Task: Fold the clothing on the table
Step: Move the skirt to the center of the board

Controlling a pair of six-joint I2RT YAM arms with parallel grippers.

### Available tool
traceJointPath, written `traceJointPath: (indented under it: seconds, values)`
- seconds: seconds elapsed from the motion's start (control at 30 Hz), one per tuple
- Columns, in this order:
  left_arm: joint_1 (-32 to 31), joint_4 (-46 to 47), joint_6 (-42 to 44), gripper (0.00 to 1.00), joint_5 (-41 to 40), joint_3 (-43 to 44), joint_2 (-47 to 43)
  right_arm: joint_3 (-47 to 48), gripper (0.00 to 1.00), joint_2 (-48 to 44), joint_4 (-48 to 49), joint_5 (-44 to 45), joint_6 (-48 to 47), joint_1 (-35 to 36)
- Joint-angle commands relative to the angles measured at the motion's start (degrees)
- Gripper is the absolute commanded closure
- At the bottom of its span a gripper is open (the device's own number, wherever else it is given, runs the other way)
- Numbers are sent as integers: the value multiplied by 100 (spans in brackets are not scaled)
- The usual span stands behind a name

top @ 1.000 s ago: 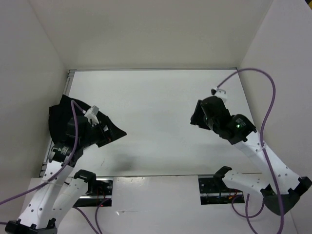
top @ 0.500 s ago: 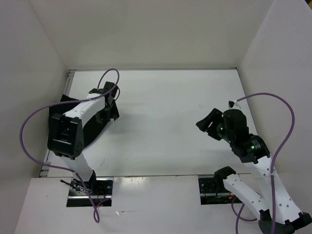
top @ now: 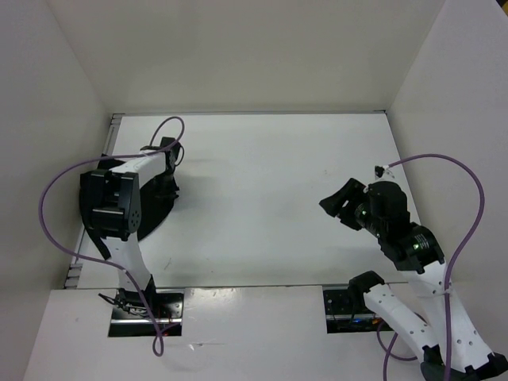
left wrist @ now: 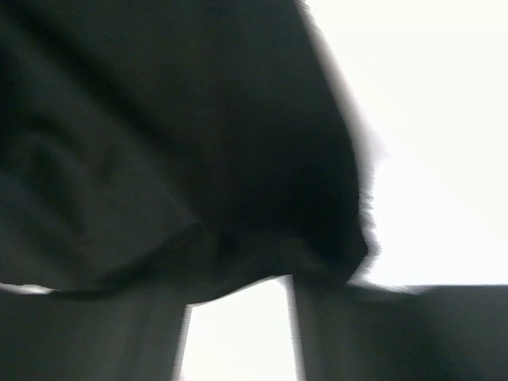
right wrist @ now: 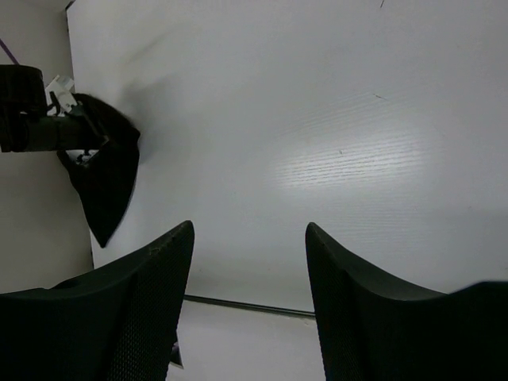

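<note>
Seen from overhead, the left arm (top: 139, 167) reaches across the clothing (top: 155, 213). The clothing is a plain black, floppy heap bunched at the left edge of the tabletop (top: 262, 175), near the left wall (top: 55, 119). In this view the arm covers part of the fabric and hides the tips of the left jaws.

The left wrist camera is blurred but shows what the overhead view hides. The clothing (left wrist: 198, 143) fills the upper left as soft dark folds with an uneven right edge. The left jaws stand apart at the bottom, and a strip of white tabletop (left wrist: 238, 341) shows between the two fingers (left wrist: 87, 333). The fabric's lower edge lies right at their tips. Whether any of it sits between them I cannot tell.

Further right, the overhead view shows the right jaws spread wide above the white tabletop, well apart from the clothing. In the right wrist view its fingers (right wrist: 119, 302) are parted, with only tabletop (right wrist: 317, 119) between them. Far off at the left, the clothing (right wrist: 103, 186) appears as a pointed dark flap below the left arm (right wrist: 40, 119).
</note>
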Motion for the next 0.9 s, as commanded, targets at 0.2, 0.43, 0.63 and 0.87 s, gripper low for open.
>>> traceJointPath:
  seconds: [0.2,0.43,0.63,0.87]
  values:
    - [-1348,220,428,100,1595,194,-996,3,36,-34,382,-22,-98,-93]
    - [-3010,492,271,100,3943,247,-2510,-49,36,281,688,-268,-98,-93]
    - [-2320,492,-194,7,2619,10,-3715,-163,38,546,1023,-681,-45,-93]
    - [-1808,509,-72,1,2921,-51,-2890,29,39,984,1032,-797,-177,-93]
